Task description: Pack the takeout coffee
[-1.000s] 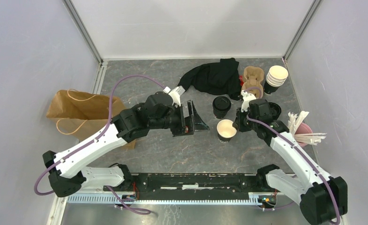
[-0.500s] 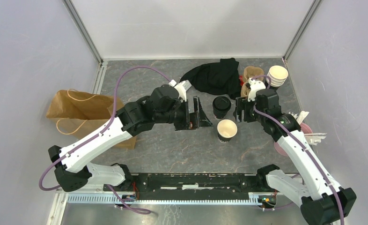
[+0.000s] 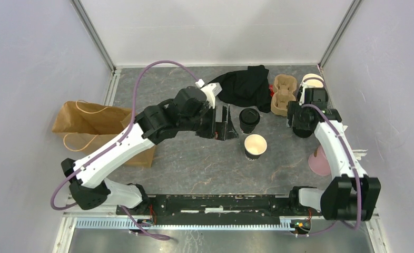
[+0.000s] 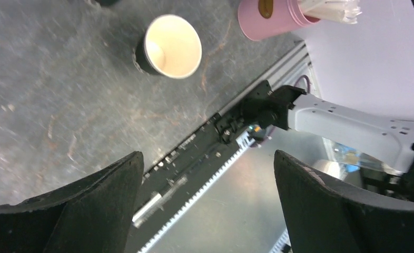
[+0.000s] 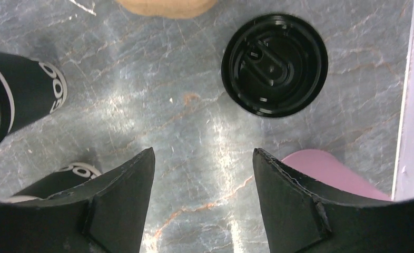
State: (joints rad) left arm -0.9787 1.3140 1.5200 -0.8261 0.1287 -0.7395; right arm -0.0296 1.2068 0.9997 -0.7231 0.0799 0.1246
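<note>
Capped small black paper cup (image 3: pixel 249 119) is standing just behind the lidless cream-lined black paper cup (image 3: pixel 255 146). It's likely light and crushable, so a gentle mid-wall grip looks safest. Left gripper (image 3: pixel 223 125) is hanging wide and empty near that lidless cup's left; right gripper (image 5: pixel 203 156) is hovering parted, empty, off its right.

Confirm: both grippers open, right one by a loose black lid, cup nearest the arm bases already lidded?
No: the near cup has no lid; the top view shows its cream inside. The rest holds: left gripper and right gripper are open, the right by the loose black lid.
</note>
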